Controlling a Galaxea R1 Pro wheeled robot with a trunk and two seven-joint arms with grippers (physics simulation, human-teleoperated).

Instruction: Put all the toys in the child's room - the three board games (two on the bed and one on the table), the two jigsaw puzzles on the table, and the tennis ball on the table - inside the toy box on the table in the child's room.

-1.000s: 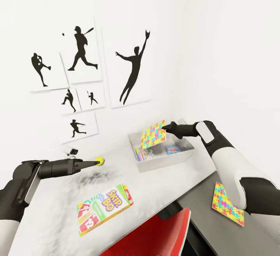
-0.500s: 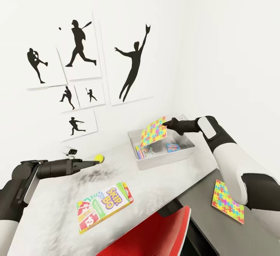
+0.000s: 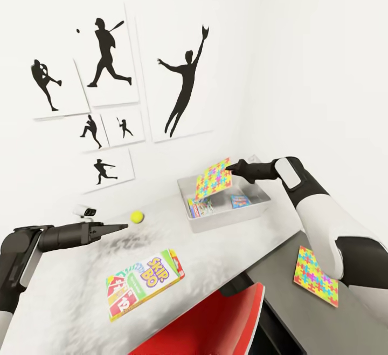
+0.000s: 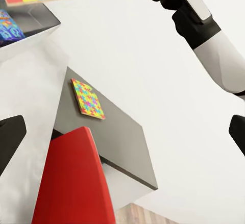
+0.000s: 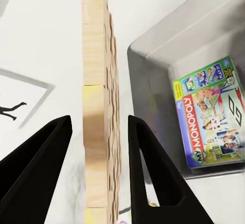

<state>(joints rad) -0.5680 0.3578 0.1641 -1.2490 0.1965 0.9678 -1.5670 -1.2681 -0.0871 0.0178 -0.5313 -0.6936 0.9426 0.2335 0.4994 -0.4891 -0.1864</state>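
Right gripper (image 3: 233, 169): pinching the flat multicoloured jigsaw puzzle square (image 3: 213, 178) by its edge, fingers straddling it.
Puzzle: hanging tilted, face toward the room, above the pale grey toy box (image 3: 258, 210).
Left gripper (image 3: 123, 227): fingers spread, empty, yellow tennis ball (image 3: 137, 216) just beyond.

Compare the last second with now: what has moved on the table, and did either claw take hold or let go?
The left claw has drawn back from the tennis ball, which now lies free on the table. The right claw still holds a jigsaw puzzle tilted over the toy box. SKIP-BO and the other puzzle stayed put; the camera shifted slightly.
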